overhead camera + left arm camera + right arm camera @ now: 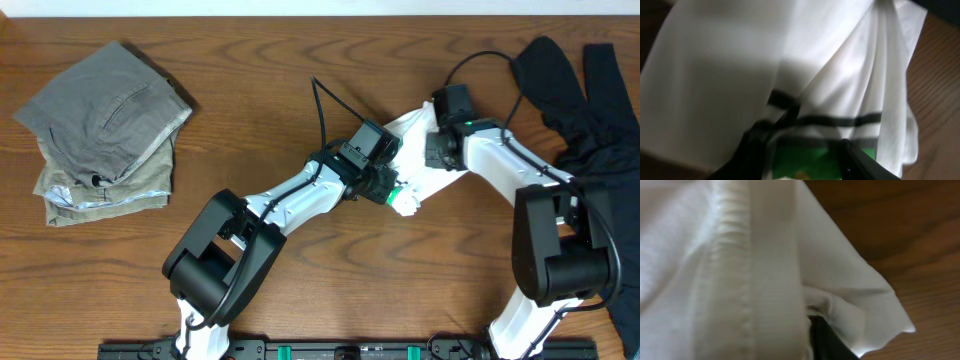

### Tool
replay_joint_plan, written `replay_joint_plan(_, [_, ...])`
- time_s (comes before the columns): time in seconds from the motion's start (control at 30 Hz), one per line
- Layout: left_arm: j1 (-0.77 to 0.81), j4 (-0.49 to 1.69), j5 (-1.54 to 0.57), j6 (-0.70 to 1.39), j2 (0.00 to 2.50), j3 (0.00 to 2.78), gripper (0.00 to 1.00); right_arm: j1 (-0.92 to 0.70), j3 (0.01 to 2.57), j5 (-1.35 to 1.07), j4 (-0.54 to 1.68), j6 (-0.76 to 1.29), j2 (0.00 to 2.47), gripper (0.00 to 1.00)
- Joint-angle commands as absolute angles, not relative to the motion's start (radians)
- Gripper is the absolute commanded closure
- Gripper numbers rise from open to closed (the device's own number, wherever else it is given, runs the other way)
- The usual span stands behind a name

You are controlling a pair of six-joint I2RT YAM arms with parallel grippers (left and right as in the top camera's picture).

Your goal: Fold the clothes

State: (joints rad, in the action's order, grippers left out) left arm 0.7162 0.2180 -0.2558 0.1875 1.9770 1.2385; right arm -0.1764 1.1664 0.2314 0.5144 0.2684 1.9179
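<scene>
The white T-shirt (pixel 408 203) is bunched up mid-table between my two grippers, mostly hidden under the arms. Its green-and-black print (pixel 805 157) shows in the left wrist view. My left gripper (pixel 385 188) has its fingers (pixel 805 160) half open over the printed cloth. My right gripper (pixel 428 140) holds a hemmed fold of the T-shirt (pixel 740 270). The cloth drapes over the gripper, so only one dark finger (pixel 822 340) shows. Grey trousers (pixel 105 110) lie folded on khaki trousers (pixel 110 190) at the far left. A black garment (pixel 585 95) lies crumpled at the far right.
Brown wooden table (pixel 300 300). Both arms cross the middle of the table, and cables loop above them. The arm bases and a black rail stand at the front edge (pixel 340 350).
</scene>
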Motion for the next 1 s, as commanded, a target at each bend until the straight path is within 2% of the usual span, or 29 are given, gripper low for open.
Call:
replay_joint_plan(0.0, [0.715,0.235,-0.239,0.200,2.010,1.228,0.50,-0.125,1.176,0.292,0.517,0.303,1.949,0.75])
replay_joint_plan(0.27, [0.704,0.278,-0.226,0.200,2.006,1.228,0.55,-0.133,1.176,0.268,0.537,0.287,1.949,0.75])
replay_joint_plan(0.57, [0.581,0.416,-0.223,0.199,1.898,1.228,0.55,-0.146,1.175,0.065,0.741,0.292,1.949,0.78])
replay_joint_plan(0.77, [0.470,0.477,-0.224,0.150,1.828,1.228,0.55,-0.239,1.175,-0.047,0.811,0.292,1.949,0.78])
replay_joint_plan(0.97, [0.392,0.508,-0.224,0.150,1.812,1.228,0.55,-0.403,1.176,-0.117,0.816,0.324,1.947,0.78])
